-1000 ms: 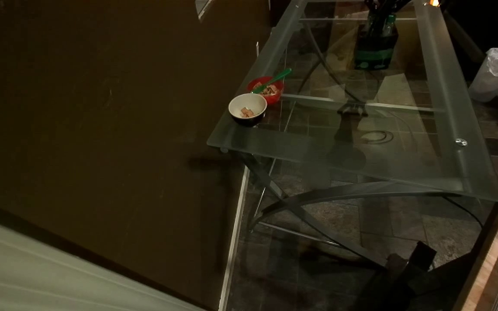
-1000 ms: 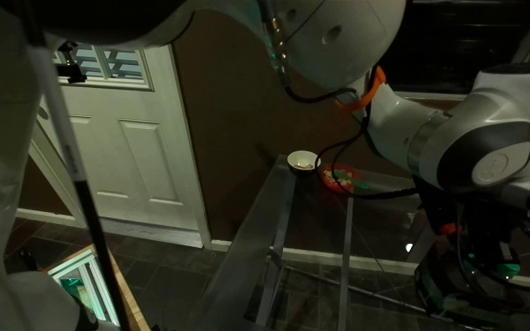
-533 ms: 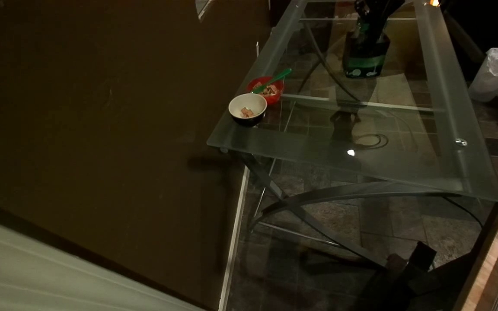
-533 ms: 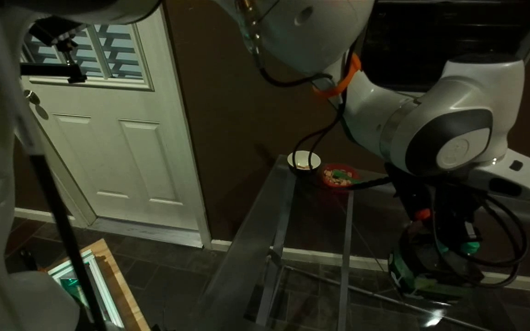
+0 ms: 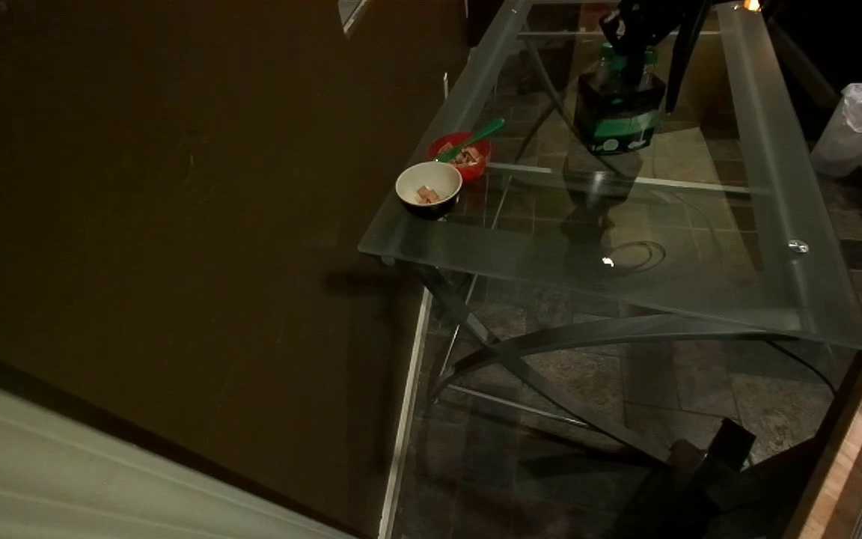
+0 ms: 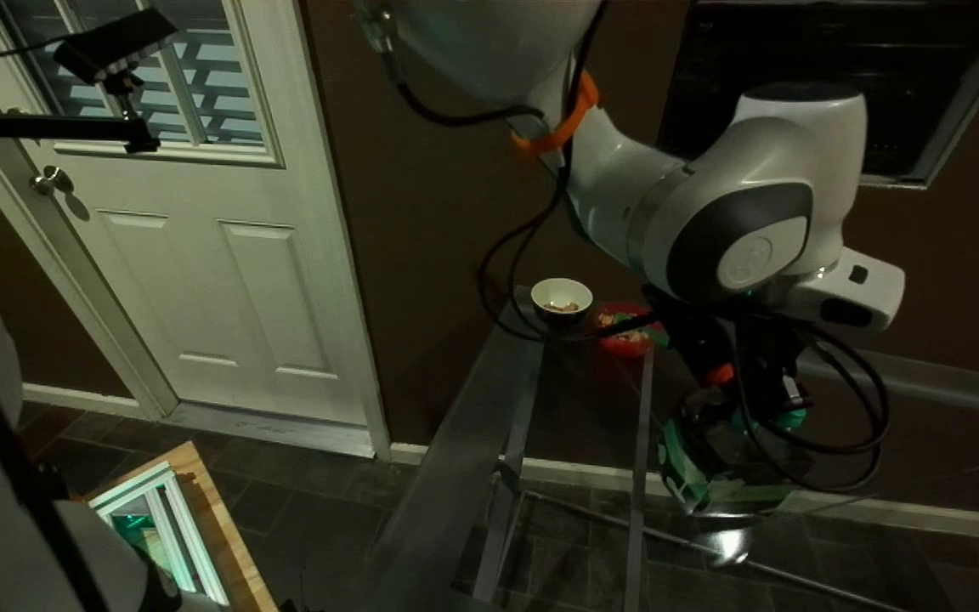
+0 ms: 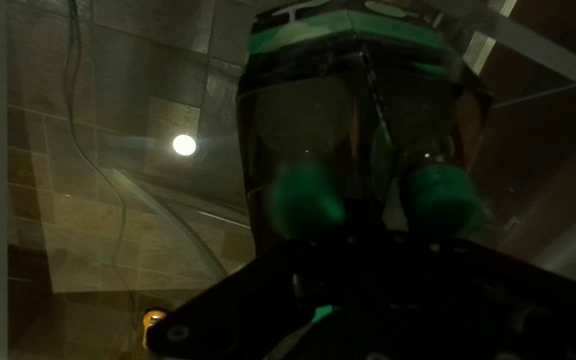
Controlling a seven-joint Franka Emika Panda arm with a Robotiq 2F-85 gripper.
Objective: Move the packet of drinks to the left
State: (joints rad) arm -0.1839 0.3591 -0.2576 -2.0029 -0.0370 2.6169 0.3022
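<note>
Drinks packet [image 5: 620, 123] nearer bowls [image 5: 431, 174], over glass table [image 5: 476, 251] beside brown wall [image 5: 214, 224]

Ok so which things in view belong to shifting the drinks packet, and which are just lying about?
For the job:
packet of drinks
tool, gripping that packet

Just lying about:
dark bowl, white inside
red bowl
green-handled utensil, resting in the red bowl
lined bin
</note>
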